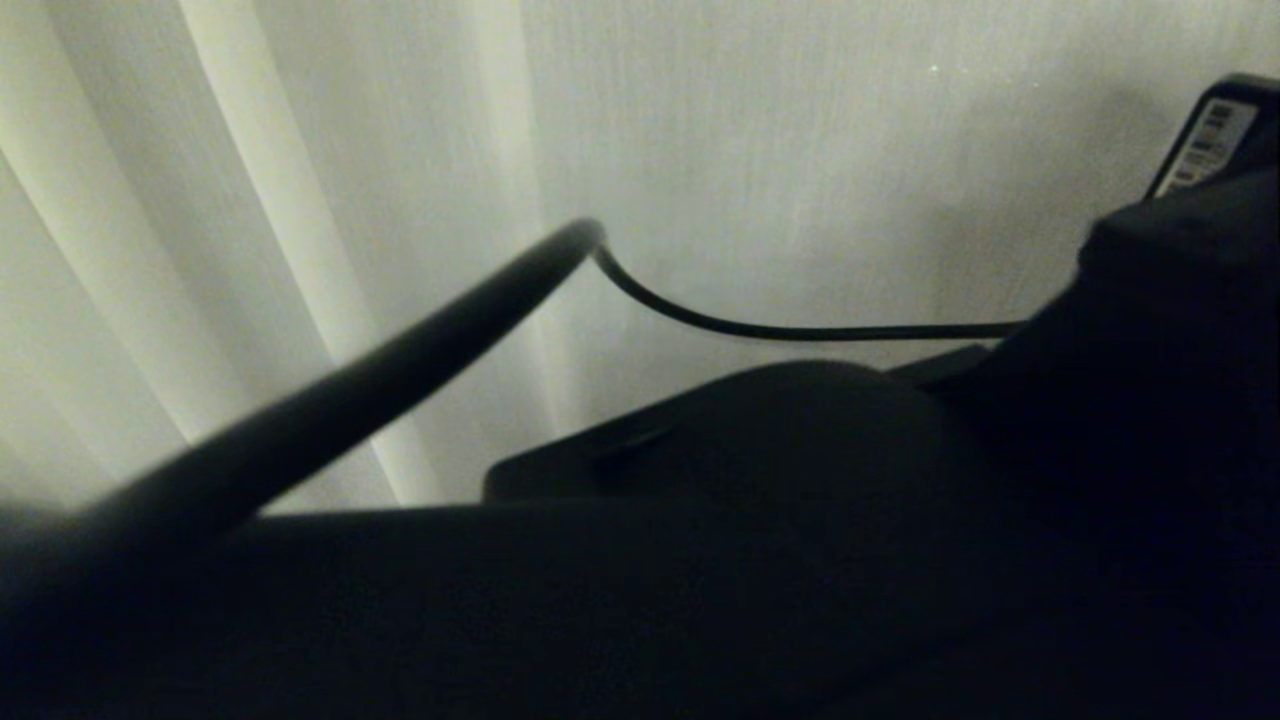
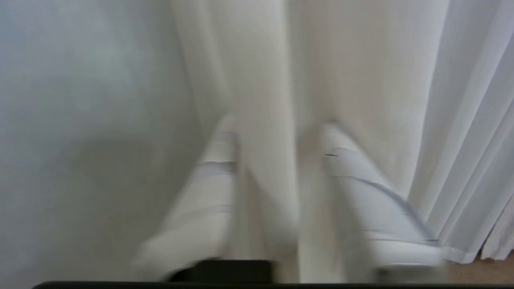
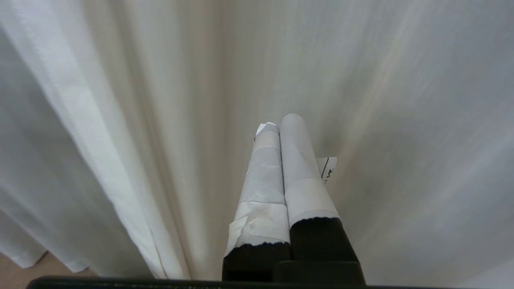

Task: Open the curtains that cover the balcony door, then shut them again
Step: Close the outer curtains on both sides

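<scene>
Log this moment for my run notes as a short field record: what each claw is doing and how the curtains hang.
left claw: fingers apart, a fold of the curtains running between them
right claw: fingers pressed together, holding nothing, pointing at the fabric
curtains: drawn, cream pleats filling every view; hem just above the floor
balcony door: not visible
head view: dark arm parts and a cable in front of the fabric
</scene>
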`<state>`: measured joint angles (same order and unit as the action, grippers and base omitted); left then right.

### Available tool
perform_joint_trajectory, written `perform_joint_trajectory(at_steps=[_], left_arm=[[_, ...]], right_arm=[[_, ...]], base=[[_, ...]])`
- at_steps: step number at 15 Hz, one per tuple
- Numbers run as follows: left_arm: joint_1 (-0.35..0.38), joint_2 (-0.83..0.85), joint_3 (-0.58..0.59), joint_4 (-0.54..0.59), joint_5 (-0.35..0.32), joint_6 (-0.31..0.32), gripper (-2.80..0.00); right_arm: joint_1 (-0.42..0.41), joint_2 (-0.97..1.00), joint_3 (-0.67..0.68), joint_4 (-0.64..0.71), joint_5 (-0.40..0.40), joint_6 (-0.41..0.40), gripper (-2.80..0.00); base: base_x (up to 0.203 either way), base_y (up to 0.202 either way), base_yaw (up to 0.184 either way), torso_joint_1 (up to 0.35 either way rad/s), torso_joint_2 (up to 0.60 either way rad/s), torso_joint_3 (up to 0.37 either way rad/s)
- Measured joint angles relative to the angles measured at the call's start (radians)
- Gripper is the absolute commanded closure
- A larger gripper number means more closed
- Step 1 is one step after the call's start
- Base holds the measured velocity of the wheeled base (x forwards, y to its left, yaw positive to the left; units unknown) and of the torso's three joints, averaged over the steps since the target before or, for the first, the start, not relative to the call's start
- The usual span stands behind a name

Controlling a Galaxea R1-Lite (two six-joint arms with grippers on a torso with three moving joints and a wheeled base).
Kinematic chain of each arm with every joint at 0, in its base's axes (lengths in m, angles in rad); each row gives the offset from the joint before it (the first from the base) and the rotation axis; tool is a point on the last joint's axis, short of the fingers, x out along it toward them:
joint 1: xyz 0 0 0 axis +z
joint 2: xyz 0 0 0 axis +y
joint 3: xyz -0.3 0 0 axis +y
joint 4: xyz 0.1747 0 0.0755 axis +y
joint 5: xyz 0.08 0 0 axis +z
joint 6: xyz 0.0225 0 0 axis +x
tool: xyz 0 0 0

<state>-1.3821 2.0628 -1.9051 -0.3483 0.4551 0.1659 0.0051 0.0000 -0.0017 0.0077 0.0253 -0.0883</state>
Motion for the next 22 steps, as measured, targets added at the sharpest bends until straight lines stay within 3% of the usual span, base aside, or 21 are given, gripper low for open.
perform_joint_trajectory(at_steps=[7,22], left_arm=[[0.002,-0.003,0.002,-0.011,0.009,0.002,-2.8],[0.092,-0.072,0.002,-0.012,0.009,0.005,-2.8]], right_arm=[[0.001,0.0,0.0,0.0,0.0,0.0,0.0],[0.001,0.0,0.0,0.0,0.0,0.0,0.0]], base=[[0.0,0.0,0.0,0.0,0.0,0.0],[0.0,0.0,0.0,0.0,0.0,0.0]])
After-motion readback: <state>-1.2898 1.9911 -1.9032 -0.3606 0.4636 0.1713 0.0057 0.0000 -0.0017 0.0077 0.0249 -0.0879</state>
